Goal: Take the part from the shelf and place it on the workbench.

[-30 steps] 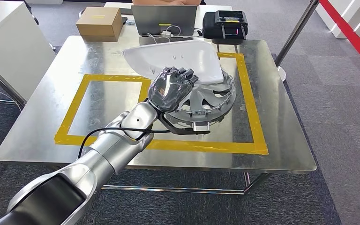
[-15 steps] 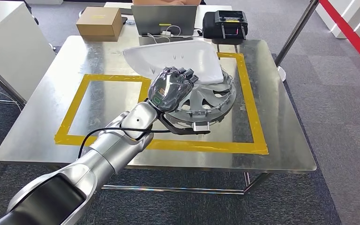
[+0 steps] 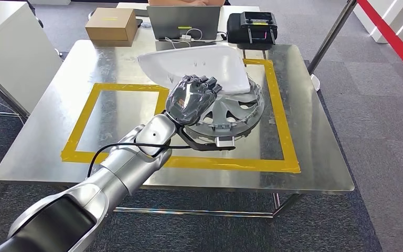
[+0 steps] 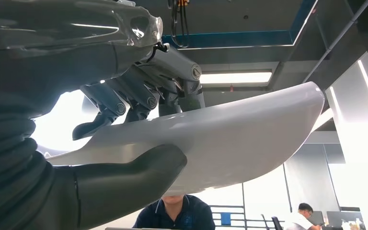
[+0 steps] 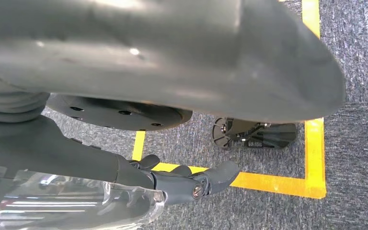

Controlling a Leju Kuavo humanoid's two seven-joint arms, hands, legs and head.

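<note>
Head view: left hand (image 3: 191,100) grips the white part (image 3: 199,65) at centre frame, over the counter (image 3: 315,157). Thumb underneath supports it for lowering. Right hand (image 5: 172,179) hangs with nothing in it.

— Any writing you can read from up there?

— None. The brown cardboard box (image 3: 112,23) at the upper left of my head view has a pale label, too small to make out.

— And the black case (image 3: 252,26) at the top?

— It shows a reddish mark, but no letters I can read.
</note>
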